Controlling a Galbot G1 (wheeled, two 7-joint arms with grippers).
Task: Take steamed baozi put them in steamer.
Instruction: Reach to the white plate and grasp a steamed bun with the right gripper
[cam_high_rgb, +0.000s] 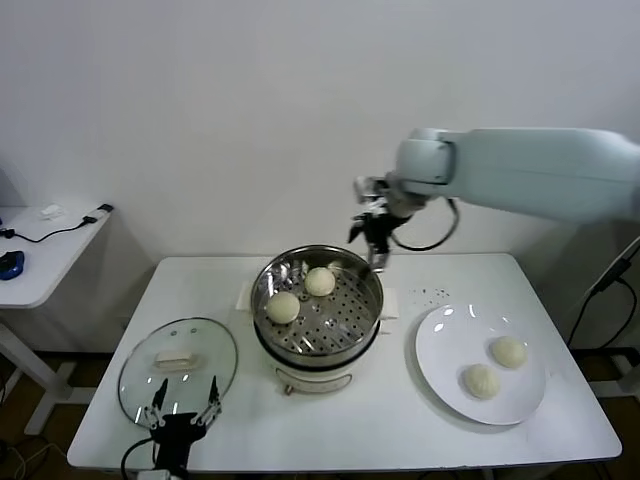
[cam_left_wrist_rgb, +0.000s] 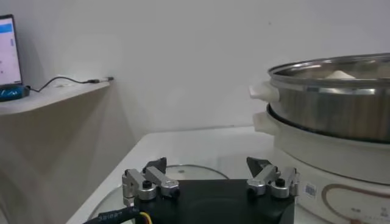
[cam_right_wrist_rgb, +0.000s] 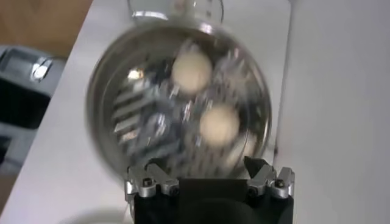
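The right arm (cam_high_rgb: 540, 170) is a smooth pale grey-white tube with a black cable looped at its wrist; both grippers are black blocks (silver, screw-studded knuckles) ending in dark fingers (cam_left_wrist_rgb: 157, 165).

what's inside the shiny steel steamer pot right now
Two pale cream round baozi rest on the perforated tray of the round stainless-steel steamer pot, apart from each other. Whatever lies beneath the tray is hidden.

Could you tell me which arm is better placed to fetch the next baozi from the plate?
Right, probably: the two remaining baozi lie on the plate on its side, and the right claw is open; the left claw hangs over the glass lid.
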